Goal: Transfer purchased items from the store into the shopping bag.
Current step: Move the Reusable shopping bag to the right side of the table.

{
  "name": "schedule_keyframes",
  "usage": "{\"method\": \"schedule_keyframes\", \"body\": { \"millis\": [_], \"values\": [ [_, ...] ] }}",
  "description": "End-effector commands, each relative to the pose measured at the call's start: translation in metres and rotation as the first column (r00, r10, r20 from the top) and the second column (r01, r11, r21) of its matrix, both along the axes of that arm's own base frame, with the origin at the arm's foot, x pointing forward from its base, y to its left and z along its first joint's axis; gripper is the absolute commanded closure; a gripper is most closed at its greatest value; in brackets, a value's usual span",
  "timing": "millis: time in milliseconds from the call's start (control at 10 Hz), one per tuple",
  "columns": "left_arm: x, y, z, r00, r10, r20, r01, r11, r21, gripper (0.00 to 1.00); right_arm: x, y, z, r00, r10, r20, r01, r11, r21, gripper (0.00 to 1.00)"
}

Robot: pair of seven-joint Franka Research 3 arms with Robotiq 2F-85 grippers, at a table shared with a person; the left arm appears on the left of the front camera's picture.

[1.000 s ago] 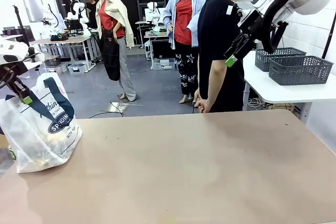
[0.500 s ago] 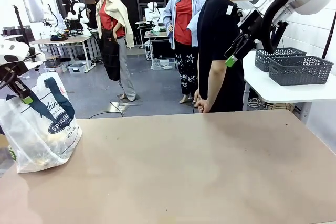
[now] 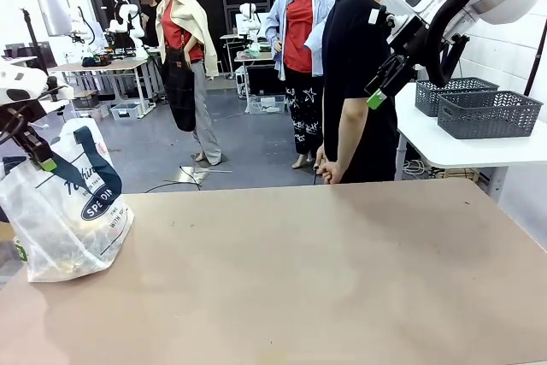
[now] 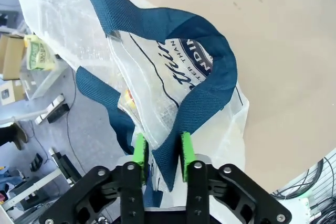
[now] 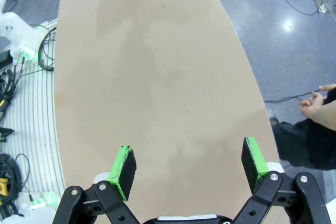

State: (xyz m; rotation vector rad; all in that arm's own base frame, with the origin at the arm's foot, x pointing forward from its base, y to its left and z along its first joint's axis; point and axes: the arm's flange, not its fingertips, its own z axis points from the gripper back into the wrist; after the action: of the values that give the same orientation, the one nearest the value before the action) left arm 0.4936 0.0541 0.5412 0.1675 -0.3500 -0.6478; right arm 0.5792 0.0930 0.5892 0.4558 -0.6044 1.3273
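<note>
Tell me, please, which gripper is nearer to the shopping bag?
Left. The left gripper is at the shopping bag, its pads either side of a navy handle. The right gripper hangs high across the table.

Left claw (image 4: 161,150) loosened on navy strap (image 4: 173,153) — shopping bag (image 3: 68,211) sagged, lettering shifted.

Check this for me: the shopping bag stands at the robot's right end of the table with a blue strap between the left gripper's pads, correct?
Not quite. The shopping bag stands at the robot's left end of the table, as the front view shows. The rest holds: the blue strap runs between the pads of the left gripper.
</note>
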Motion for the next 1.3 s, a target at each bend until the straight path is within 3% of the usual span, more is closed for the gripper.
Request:
{"method": "schedule_keyframes", "body": {
  "millis": [0, 1200],
  "values": [
    [0.0, 0.001, 0.005, 1.0, 0.009, -0.003, -0.009, 1.0, 0.002, 0.01, -0.004, -0.001, -0.003, 1.0, 0.006, 0.0, -0.006, 1.0, -0.021, 0.0],
    [-0.018, -0.019, 0.047, 0.999, -0.038, 0.011, 0.038, 0.999, 0.02, 0.0, -0.004, -0.001, -0.003, 1.0, 0.006, 0.0, -0.006, 1.0, -0.021, 0.0]
  ]
}}
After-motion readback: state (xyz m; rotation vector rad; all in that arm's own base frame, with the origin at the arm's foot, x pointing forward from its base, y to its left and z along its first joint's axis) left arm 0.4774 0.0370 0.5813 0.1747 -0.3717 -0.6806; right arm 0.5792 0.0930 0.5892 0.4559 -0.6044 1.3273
